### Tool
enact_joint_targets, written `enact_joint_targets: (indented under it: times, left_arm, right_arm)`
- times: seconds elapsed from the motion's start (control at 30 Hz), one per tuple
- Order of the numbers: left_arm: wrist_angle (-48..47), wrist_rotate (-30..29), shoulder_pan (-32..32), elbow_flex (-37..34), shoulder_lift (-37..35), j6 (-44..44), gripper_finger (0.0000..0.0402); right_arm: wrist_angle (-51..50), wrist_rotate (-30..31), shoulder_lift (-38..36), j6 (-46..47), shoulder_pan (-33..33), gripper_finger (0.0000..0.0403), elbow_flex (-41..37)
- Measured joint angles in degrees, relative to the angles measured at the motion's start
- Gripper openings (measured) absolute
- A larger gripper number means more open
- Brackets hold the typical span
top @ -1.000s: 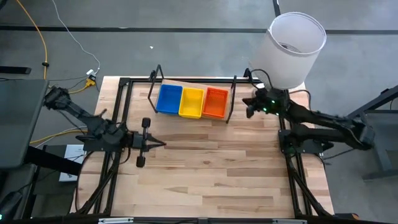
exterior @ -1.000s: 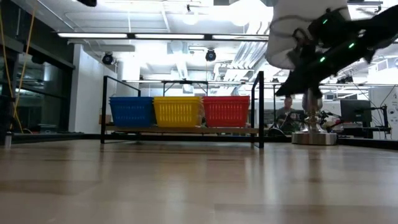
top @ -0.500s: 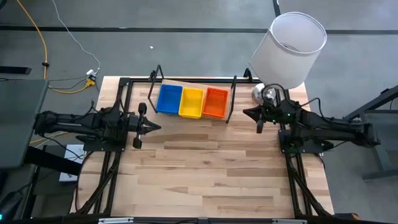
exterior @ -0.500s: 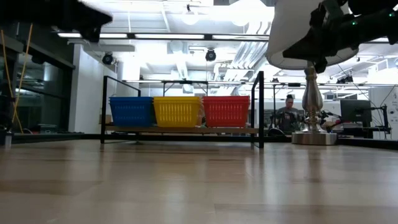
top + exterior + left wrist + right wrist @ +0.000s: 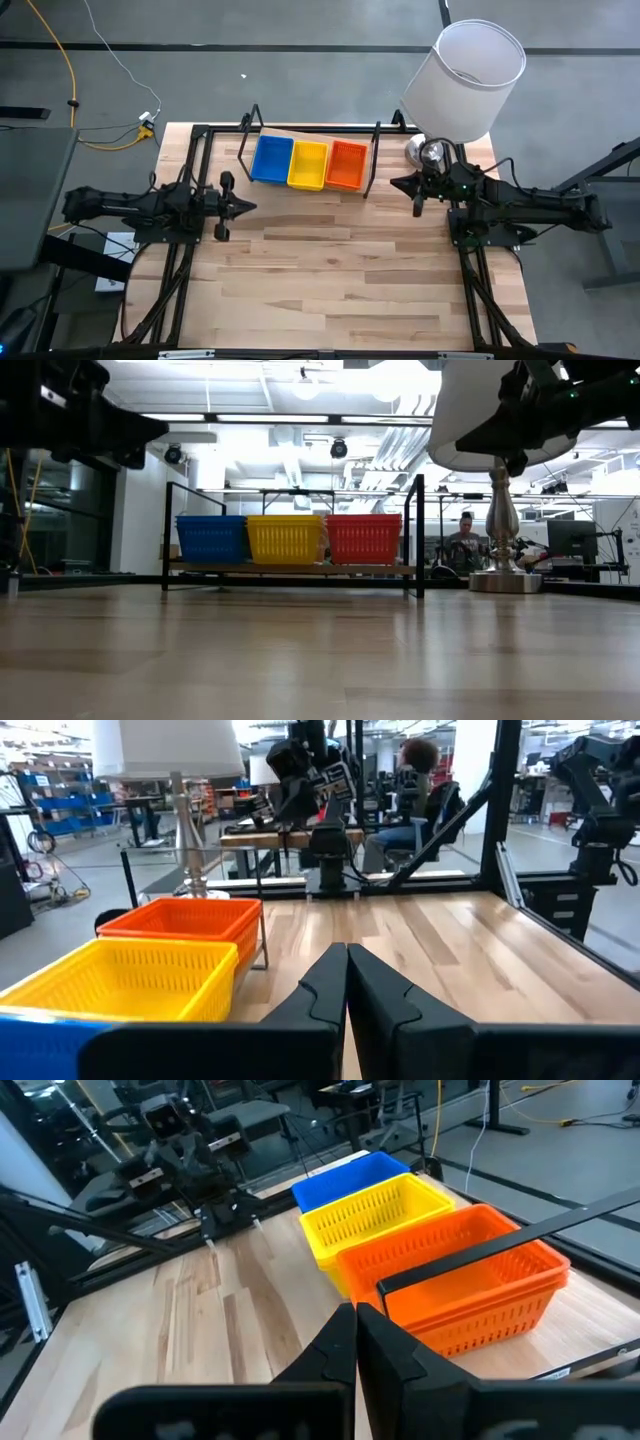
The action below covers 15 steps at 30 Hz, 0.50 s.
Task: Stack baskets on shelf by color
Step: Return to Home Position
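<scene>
The shelf (image 5: 244, 150) stands at the far side of the tabletop (image 5: 340, 285), and all the baskets in sight sit on it in a row of three colours: blue baskets (image 5: 271, 159) at the left end, yellow baskets (image 5: 308, 164) in the middle, orange baskets (image 5: 346, 165) at the right end, each group touching its neighbour. The right wrist view shows the orange ones nested one inside another (how many lie in each pile cannot be counted). The left tool (image 5: 246, 206) hangs above the left part of the tabletop, near the shelf's left end but apart from it, pointing toward the middle; its fingers (image 5: 322, 992) are pressed together and hold nothing. The right tool (image 5: 398, 182) hangs at the tabletop's right edge, just beyond the shelf's right end loop and near the base of a lamp (image 5: 470, 70) with a white shade; its fingers (image 5: 335, 1348) also meet, empty, and point toward the baskets. In the low view both arms are raised above the wood, and a person (image 5: 465, 542) sits in the room behind.
</scene>
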Motion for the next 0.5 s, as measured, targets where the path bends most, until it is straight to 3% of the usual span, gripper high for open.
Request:
enact_joint_targets:
  times: [0.3,0.5]
  left_arm:
    - [-2.59,-0.64,0.0,-2.03,-2.88,-2.58,0.0]
    - [-2.62,-0.52,0.0,-2.0,-2.99,-3.04,0.0]
  right_arm:
    - [-2.5,-4.69,0.0,0.04,0.64,0.0,0.0]
    - [-4.55,-4.36,0.04,0.19,5.24,0.0,-0.07]
